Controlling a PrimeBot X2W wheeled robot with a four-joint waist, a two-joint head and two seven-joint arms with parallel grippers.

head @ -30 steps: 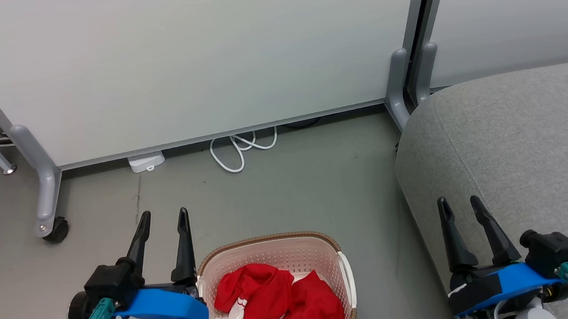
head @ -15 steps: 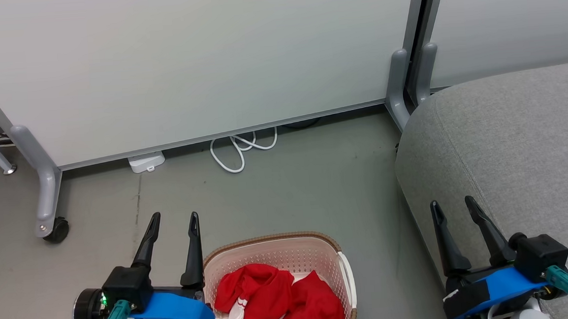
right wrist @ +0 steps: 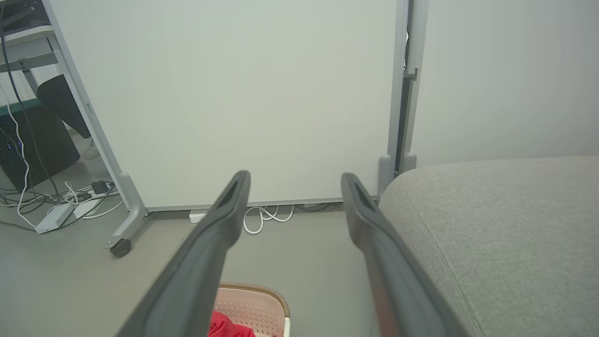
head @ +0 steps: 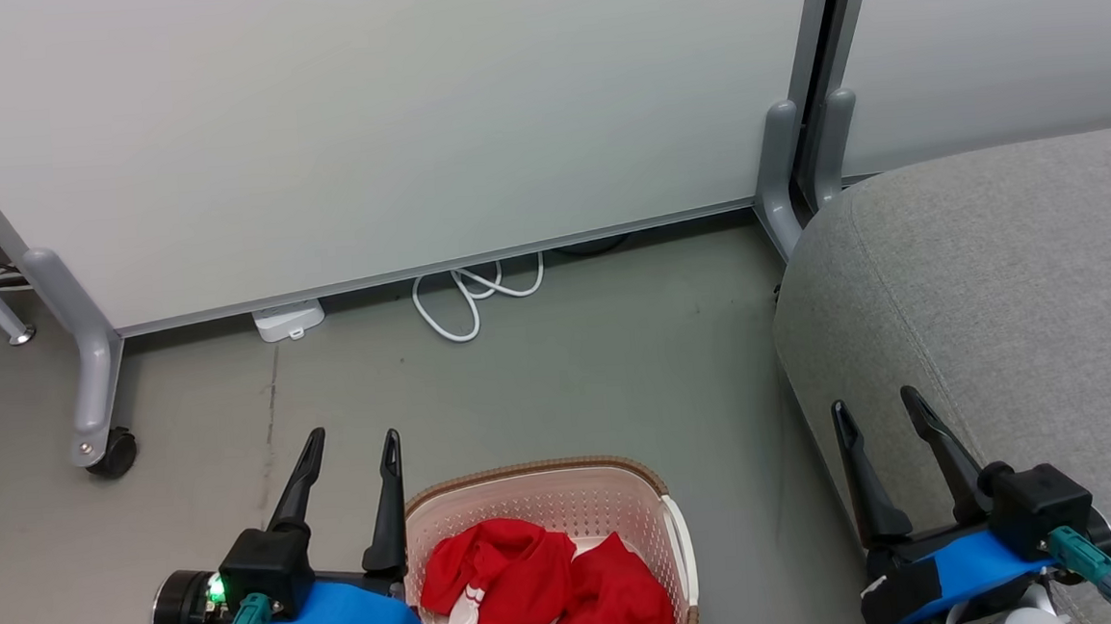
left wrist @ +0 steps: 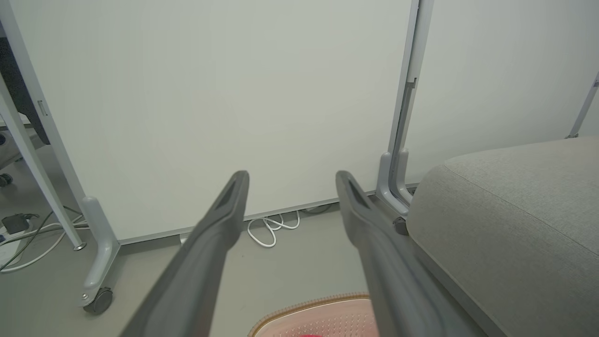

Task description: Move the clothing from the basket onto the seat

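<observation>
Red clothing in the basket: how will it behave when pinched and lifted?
Likely floppy: the red clothing lies crumpled in soft folds, so it should drape when lifted. Its heaps overlap in the basket, so one pinch may drag everything. Thin-looking fabric, so probably light.

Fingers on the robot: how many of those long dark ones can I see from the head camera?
4 fingers: two on the left gripper at lower left, beside the basket; two on the right gripper at lower right, by the seat. None looks hidden.
</observation>
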